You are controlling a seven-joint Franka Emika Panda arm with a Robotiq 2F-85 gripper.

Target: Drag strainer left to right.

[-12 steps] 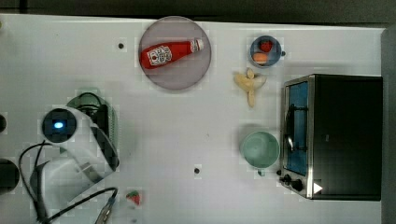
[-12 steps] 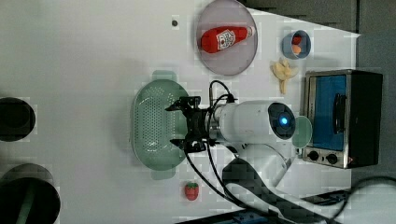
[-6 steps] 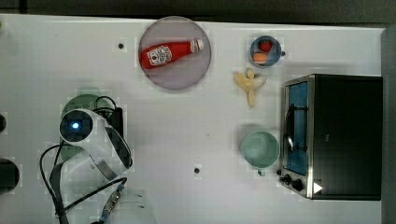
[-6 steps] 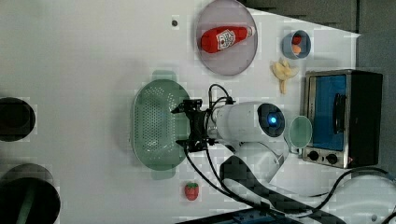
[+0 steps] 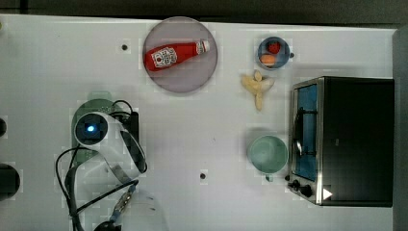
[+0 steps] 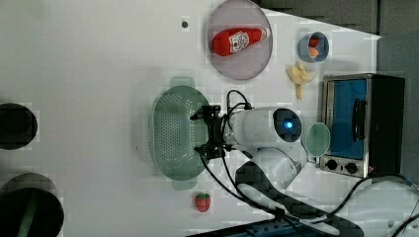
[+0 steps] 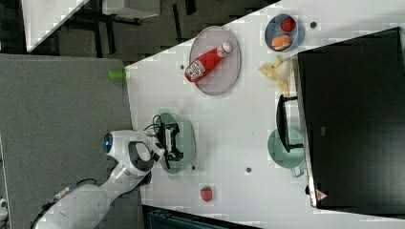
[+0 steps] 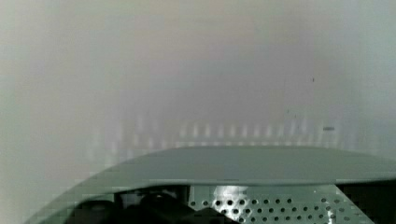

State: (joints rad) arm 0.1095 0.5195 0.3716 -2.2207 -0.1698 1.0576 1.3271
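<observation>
Dragging is judged to have only just begun: the strainer (image 6: 179, 132) lies toward the top view's left side of the table (image 5: 216, 144), well apart from the oven (image 5: 344, 139). The gripper (image 6: 211, 132) is seen spread wide, grasping nothing, lowered into the strainer at its rim on the left view's right. Contact is made; the rest of the drag is left.

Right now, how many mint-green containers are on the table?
2. The strainer lies under the gripper toward the left view's left; the cup stands beside the toaster oven. None seems hidden.
</observation>
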